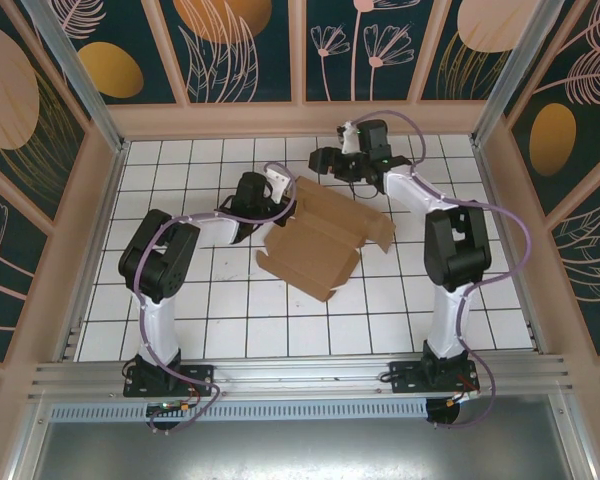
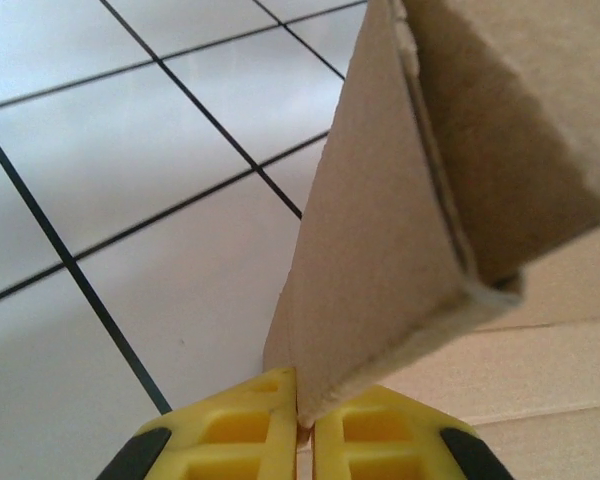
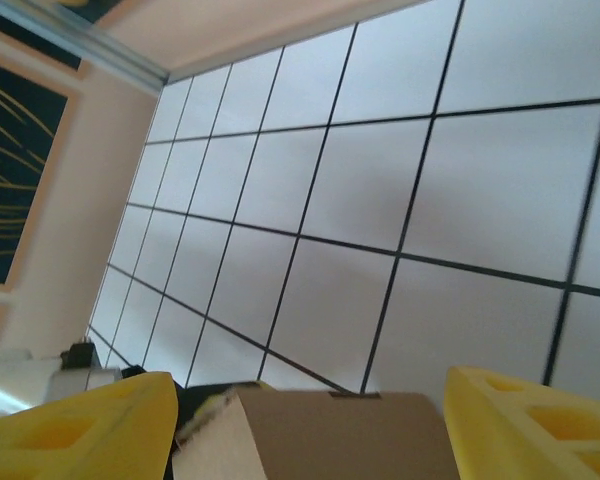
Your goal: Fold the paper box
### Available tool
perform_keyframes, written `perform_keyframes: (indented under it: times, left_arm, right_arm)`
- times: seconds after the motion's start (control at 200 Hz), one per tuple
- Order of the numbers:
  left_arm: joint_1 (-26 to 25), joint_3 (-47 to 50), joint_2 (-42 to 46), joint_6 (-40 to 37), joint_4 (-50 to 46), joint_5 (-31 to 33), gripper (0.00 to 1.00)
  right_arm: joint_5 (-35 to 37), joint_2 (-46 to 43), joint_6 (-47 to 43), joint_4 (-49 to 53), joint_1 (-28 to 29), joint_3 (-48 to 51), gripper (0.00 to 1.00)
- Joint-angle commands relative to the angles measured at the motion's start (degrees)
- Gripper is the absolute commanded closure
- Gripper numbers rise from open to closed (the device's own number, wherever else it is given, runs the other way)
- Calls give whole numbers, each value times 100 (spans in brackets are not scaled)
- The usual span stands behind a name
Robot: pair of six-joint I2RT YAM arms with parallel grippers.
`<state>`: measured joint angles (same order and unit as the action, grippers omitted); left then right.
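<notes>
The paper box (image 1: 320, 242) is a brown cardboard sheet, partly folded, lying askew in the middle of the white tiled table. My left gripper (image 1: 267, 203) is at its left edge. In the left wrist view the yellow fingers (image 2: 240, 425) are shut on the corner of a raised cardboard flap (image 2: 380, 230) that stands up from the sheet. My right gripper (image 1: 327, 160) is over the box's far end. Its yellow fingers (image 3: 80, 425) stand wide apart, and a cardboard panel (image 3: 320, 440) of the box lies in the gap between them.
The white tiled table (image 1: 180, 300) is enclosed by dark, patterned side walls (image 1: 90, 230) and a back wall (image 1: 300, 115). An aluminium rail (image 1: 300, 375) runs along the near edge by the arm bases. Bare tiles lie in front of the box.
</notes>
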<state>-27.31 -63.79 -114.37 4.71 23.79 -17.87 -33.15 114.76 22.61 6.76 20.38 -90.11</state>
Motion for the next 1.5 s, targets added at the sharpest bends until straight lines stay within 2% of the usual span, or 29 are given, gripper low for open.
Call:
perform_keyframes:
  times: [0.0,0.27,0.571,0.881,1.126,1.286,1.381,1.496]
  left_arm:
    - [-11,142,141,131,278,47,91]
    - [-11,121,3,146,364,73,90]
    - [-11,20,-121,127,417,66,86]
    - [-11,53,-198,177,708,316,79]
    - [-11,-287,-440,409,631,152,78]
    - [-11,-353,-522,522,691,55,71]
    - [-11,-388,-548,536,680,-1,72]
    - [-11,-389,-519,566,736,-71,79]
  right_arm:
    - [-386,96,-341,115,157,-198,30]
    - [-603,296,-573,-43,161,53,38]
    - [-746,527,-940,256,117,53,43]
    - [-892,600,-860,282,82,46,45]
    - [-1387,660,-665,85,79,131,46]
    - [-1623,653,-478,-79,54,219,46]
    - [-1634,654,-395,-135,11,260,46]
    - [-1625,645,-322,-157,-51,299,46]
